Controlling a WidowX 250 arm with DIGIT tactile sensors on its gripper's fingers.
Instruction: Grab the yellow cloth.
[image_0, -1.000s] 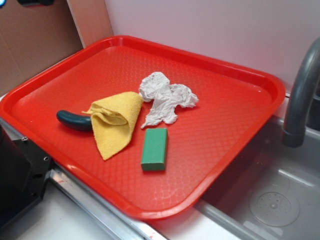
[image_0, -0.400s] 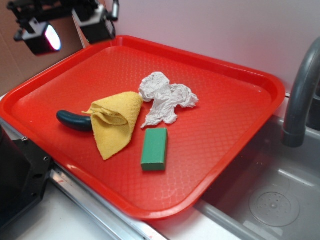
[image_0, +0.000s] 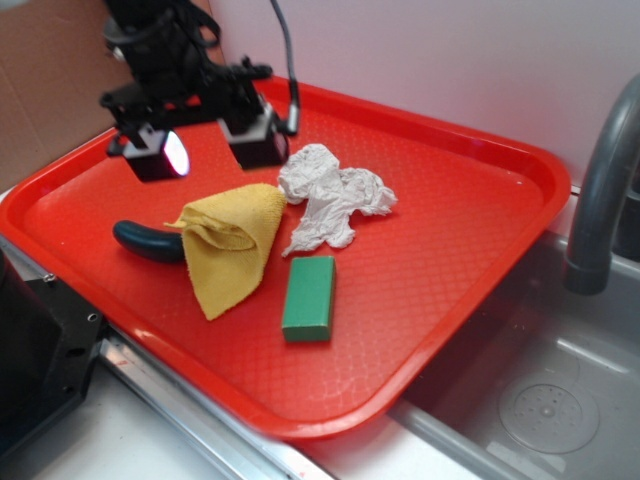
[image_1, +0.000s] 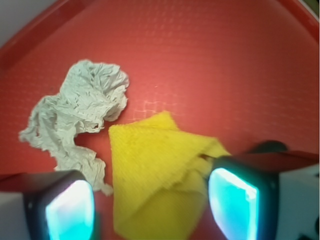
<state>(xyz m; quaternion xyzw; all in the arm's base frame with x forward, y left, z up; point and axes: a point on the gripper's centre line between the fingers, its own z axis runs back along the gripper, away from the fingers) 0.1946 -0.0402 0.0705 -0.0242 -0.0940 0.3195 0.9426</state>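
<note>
Near the tray's (image_0: 470, 300) front edge lies a green block (image_0: 309, 298). Behind it, mid-tray, the yellow cloth (image_0: 232, 243) lies rumpled, its left side over a cucumber (image_0: 147, 241), paper towel (image_0: 330, 200) beyond. The gripper (image_0: 205, 150) hangs above the cloth, fingers spread, holding nothing.

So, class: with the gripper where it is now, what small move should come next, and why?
Probably a straight descent. The gripper hangs open above the tray, and the wrist view shows the yellow cloth lying between its fingers. The paper towel sits close on one side, so going straight down should avoid catching it.
</note>
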